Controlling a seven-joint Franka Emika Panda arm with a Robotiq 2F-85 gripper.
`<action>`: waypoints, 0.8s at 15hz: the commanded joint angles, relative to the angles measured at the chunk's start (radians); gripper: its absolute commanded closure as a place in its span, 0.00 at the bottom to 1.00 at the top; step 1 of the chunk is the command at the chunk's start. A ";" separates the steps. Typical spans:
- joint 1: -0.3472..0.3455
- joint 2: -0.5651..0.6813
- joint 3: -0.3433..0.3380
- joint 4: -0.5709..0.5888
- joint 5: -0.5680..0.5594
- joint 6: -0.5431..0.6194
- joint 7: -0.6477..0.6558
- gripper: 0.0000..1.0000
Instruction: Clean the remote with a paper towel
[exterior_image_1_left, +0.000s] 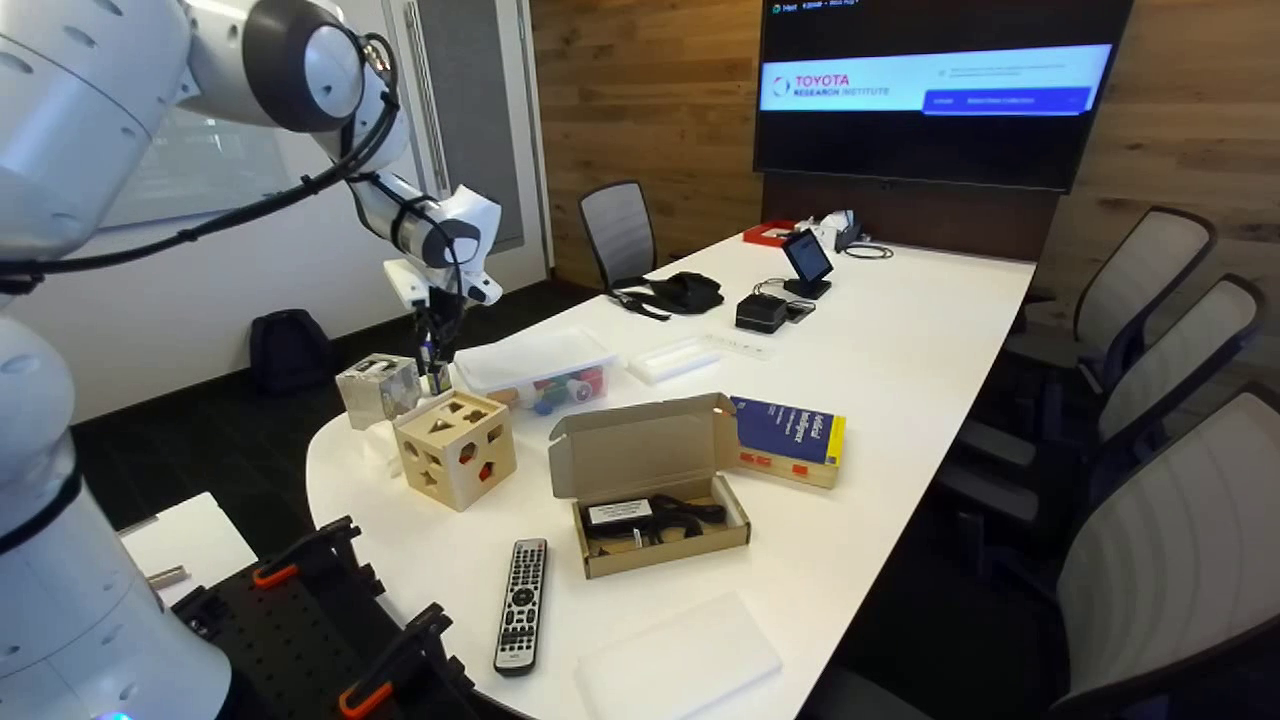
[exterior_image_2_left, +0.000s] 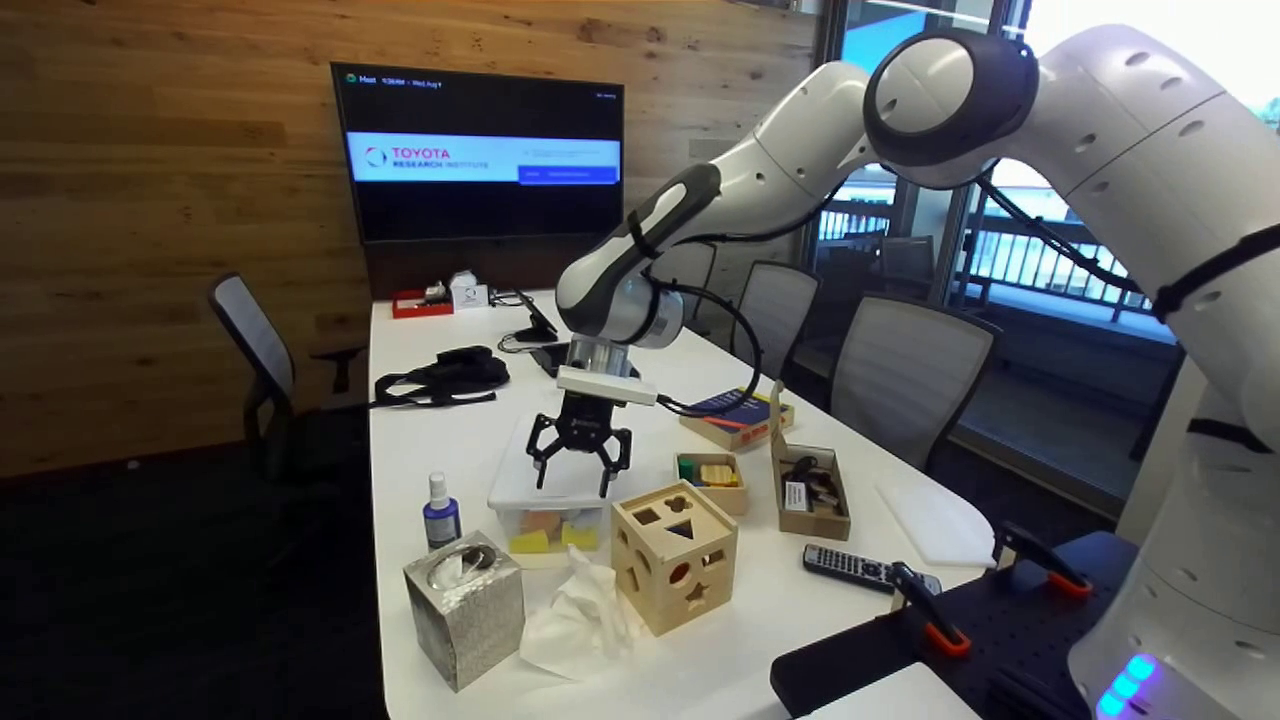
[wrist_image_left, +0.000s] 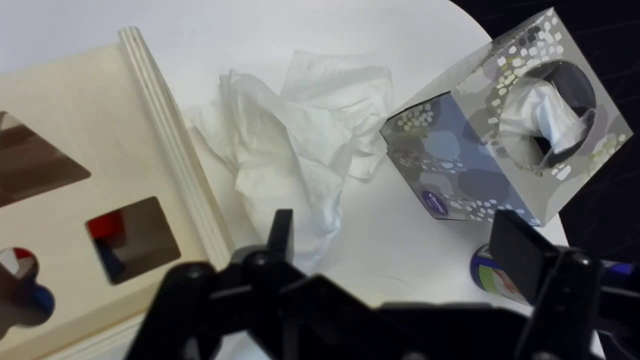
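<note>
The dark remote with light buttons lies flat on the white table in both exterior views (exterior_image_1_left: 521, 607) (exterior_image_2_left: 862, 569); it is out of the wrist view. The white crumpled paper towel lies on the table between the wooden cube and the tissue box (exterior_image_2_left: 578, 622). It also shows in the wrist view (wrist_image_left: 300, 145), and partly behind the cube in an exterior view (exterior_image_1_left: 381, 450). My gripper (exterior_image_2_left: 573, 485) is open and empty, pointing down above the table near the plastic bin's lid. In the wrist view, the gripper's fingers (wrist_image_left: 398, 222) are wide apart, the left one overlapping the towel's edge.
The wooden shape cube (exterior_image_2_left: 672, 560) and tissue box (exterior_image_2_left: 465, 612) flank the towel. A spray bottle (exterior_image_2_left: 441, 518) and lidded plastic bin (exterior_image_2_left: 550, 515) stand behind. An open cardboard box (exterior_image_1_left: 665, 530), book (exterior_image_1_left: 790, 440) and flat white sheet (exterior_image_1_left: 680, 660) lie near the remote.
</note>
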 joint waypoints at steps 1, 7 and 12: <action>0.009 0.089 0.003 0.138 0.033 -0.093 0.048 0.00; 0.048 0.151 0.004 0.210 0.093 -0.116 0.201 0.00; 0.111 0.173 -0.022 0.207 0.092 -0.074 0.485 0.00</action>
